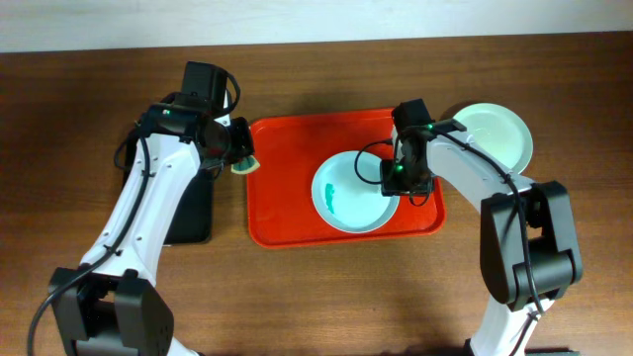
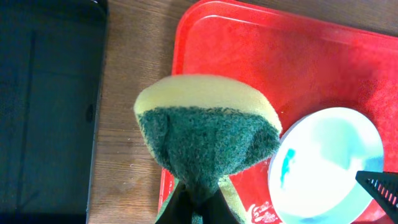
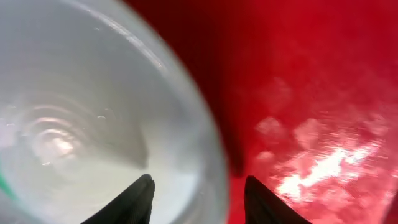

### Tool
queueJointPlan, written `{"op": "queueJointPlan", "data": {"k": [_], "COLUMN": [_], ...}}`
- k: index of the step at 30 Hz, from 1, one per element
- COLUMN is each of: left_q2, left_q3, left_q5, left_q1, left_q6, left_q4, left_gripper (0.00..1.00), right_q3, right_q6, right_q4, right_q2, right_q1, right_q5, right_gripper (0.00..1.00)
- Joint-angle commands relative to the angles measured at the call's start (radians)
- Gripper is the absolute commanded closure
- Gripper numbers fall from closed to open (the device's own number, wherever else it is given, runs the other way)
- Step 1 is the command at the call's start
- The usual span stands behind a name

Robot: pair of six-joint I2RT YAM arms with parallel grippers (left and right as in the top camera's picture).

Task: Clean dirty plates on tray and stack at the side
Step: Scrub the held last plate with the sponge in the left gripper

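One pale blue plate (image 1: 348,195) with a teal smear lies on the right half of the red tray (image 1: 292,183). My right gripper (image 1: 400,180) is open and straddles the plate's right rim: in the right wrist view one finger is over the plate (image 3: 74,124), the other over the tray (image 3: 311,93), around my right gripper (image 3: 199,183). My left gripper (image 1: 237,156) is shut on a yellow and green sponge (image 2: 205,130) over the tray's left edge (image 2: 261,56). The smeared plate (image 2: 329,162) also shows in the left wrist view, right of my left gripper (image 2: 198,202).
A clean pale mint plate (image 1: 497,133) lies on the wooden table just right of the tray, behind my right arm. A narrow black tray (image 1: 193,220) lies left of the red tray and also shows in the left wrist view (image 2: 43,93).
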Motion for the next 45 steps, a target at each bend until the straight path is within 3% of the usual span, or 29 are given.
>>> {"op": "queueJointPlan", "data": {"k": [1,3,8,13,24,39,41,45], "left_q2": [0.003,0.003,0.003,0.003,0.039,0.323,0.351,0.353], "left_q3": [-0.007,-0.012,-0.073,-0.133,-0.253,-0.254,-0.254,-0.247], "left_q5": [0.061,0.085,0.102,0.102,0.101,0.216,0.145,-0.138], "left_q1": [0.002,-0.004,-0.059,-0.122,-0.207,-0.208,-0.204,-0.18], "left_q6": [0.02,0.019,0.019,-0.031,-0.116,-0.116,-0.102,-0.097], "left_q4": [0.005,0.006,0.043,0.127,0.383,0.441,0.433,0.351], "left_gripper": [1.0,1.0,1.0,1.0,1.0,1.0,1.0,1.0], "right_q3": [-0.007,-0.01,-0.013,-0.013,-0.013,-0.013,-0.013,-0.013], "right_q6": [0.03,0.077,0.124,0.124,0.169,0.195,0.195,0.195], "right_q4": [0.004,0.014,0.049,0.089,0.217,0.247,0.249,0.248], "right_q2": [0.018,0.023,0.05,0.08,0.093,0.093,0.093,0.093], "right_q1": [-0.003,-0.003,-0.001,0.004,0.124,0.136,0.136,0.136], "right_q5": [0.056,0.055,-0.002,-0.08,-0.114,-0.114,-0.114,-0.114], "right_gripper": [0.64,0.75,0.82,0.96,0.96,0.95,0.96,0.95]}}
